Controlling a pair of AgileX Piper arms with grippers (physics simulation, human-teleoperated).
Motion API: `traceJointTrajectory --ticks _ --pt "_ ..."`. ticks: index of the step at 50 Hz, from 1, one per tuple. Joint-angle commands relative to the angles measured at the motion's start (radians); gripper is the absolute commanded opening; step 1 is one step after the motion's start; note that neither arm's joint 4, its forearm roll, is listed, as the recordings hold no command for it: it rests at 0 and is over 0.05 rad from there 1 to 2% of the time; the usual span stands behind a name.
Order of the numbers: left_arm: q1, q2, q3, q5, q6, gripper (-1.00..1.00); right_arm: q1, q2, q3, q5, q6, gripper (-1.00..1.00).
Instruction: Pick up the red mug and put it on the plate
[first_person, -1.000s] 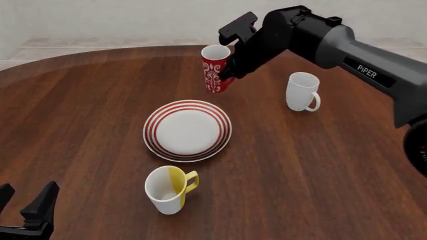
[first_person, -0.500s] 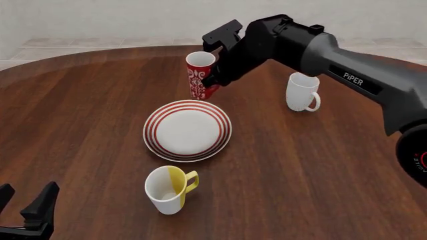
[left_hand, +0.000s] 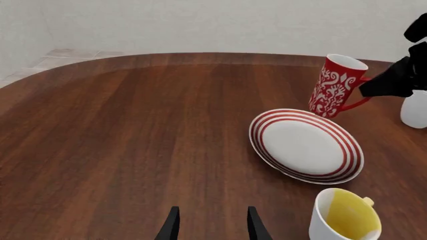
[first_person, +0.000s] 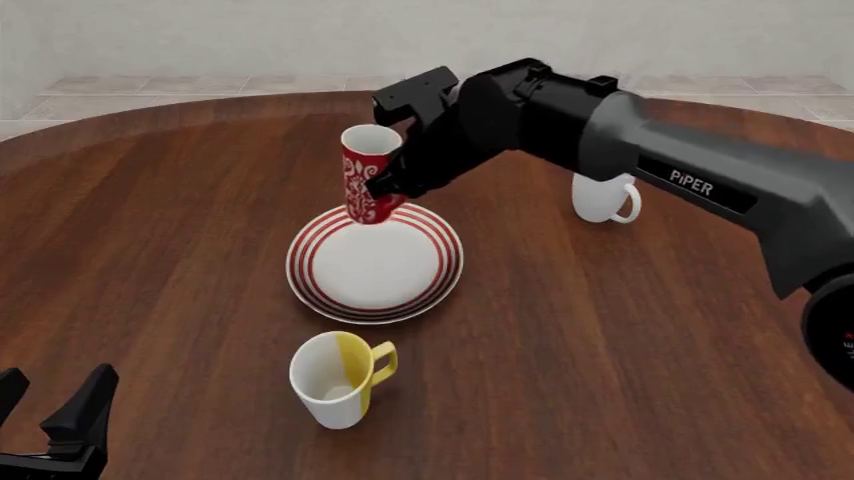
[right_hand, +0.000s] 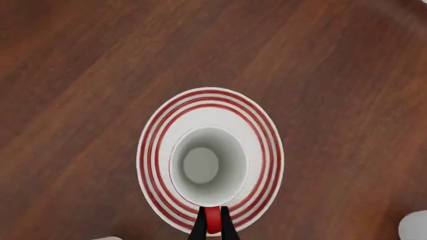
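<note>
Near the front left corner of the dark wooden tabletop (first_person: 160, 250), the black left gripper (first_person: 54, 415) hangs idle with its two fingers apart and nothing between them. Toward the front edge, just in front of the plate, stands a white ceramic mug with a yellow half and yellow handle (first_person: 340, 378), upright and apart from everything else.

At the middle of the tabletop lies the round white plate with concentric red rings around its rim (first_person: 375, 261). The red ceramic mug with a white floral pattern and white inside (first_person: 366, 174) hangs in the air over the plate's far edge, tilted a little, its base clear of the plate in the left wrist view. The right wrist view looks straight down into its mouth, with the plate ringed around it. The black right gripper (right_hand: 211, 225) is clamped on the mug's red handle, one finger on each side of it.

The mug looks stiff, glazed and likely slippery, moderately heavy for a handle-only hold and breakable if dropped. Held off its centre, it would tend to swing; a slow, level descent seems wise.

Toward the far right edge, a plain white ceramic mug (first_person: 603, 195) stands upright behind the right arm.
</note>
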Motion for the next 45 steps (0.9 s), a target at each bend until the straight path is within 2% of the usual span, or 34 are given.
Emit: traceJointTrajectory --ticks 1,18,28,32,45 --pt "0.005 0.000 -0.001 -0.002 0.001 1.00 0.012 -0.004 0.049 -0.046 0.047 -1.00" --pt "0.014 0.000 -0.004 0.004 0.004 1.00 0.008 0.005 0.101 -0.098 0.060 -1.00" --pt "0.012 0.000 -0.005 0.012 0.003 1.00 -0.035 0.017 0.093 -0.101 0.032 -1.00" --pt "0.011 0.000 -0.005 0.014 0.001 1.00 -0.070 0.034 0.076 -0.102 -0.008 -1.00" --pt "0.011 0.000 -0.005 0.017 -0.001 1.00 -0.055 0.049 0.090 -0.120 0.014 -1.00"
